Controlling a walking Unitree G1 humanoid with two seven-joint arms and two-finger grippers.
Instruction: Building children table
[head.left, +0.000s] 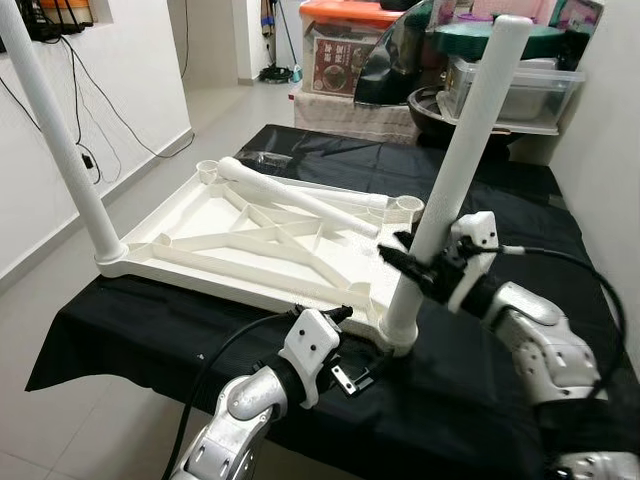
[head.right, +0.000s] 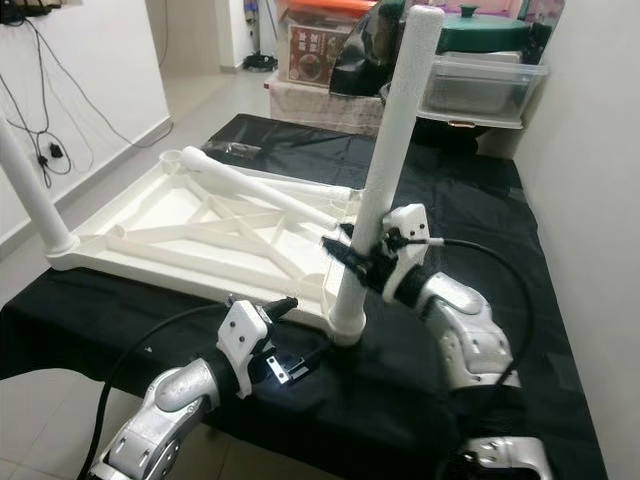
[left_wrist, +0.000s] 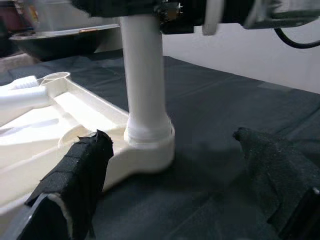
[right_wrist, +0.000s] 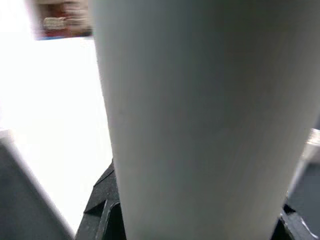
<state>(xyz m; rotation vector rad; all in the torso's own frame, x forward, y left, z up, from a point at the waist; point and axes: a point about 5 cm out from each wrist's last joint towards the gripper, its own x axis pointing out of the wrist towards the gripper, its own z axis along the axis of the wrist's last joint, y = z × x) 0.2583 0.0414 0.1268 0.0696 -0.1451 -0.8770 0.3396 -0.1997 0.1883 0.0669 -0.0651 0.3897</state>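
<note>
Left tool (head.left: 345, 378) spread wide at six o'clock, corner socket (left_wrist: 150, 150) dead ahead; right tool (head.left: 418, 265) clamps the upright leg (head.left: 455, 170)

We count one white tabletop (head.left: 250, 240) lying upside down on the desk (head.left: 480, 380). On the tabletop two legs (head.left: 465, 150) stand upright in corner sockets, two legs lie loose, and two sockets (head.left: 405, 207) are empty.
</note>
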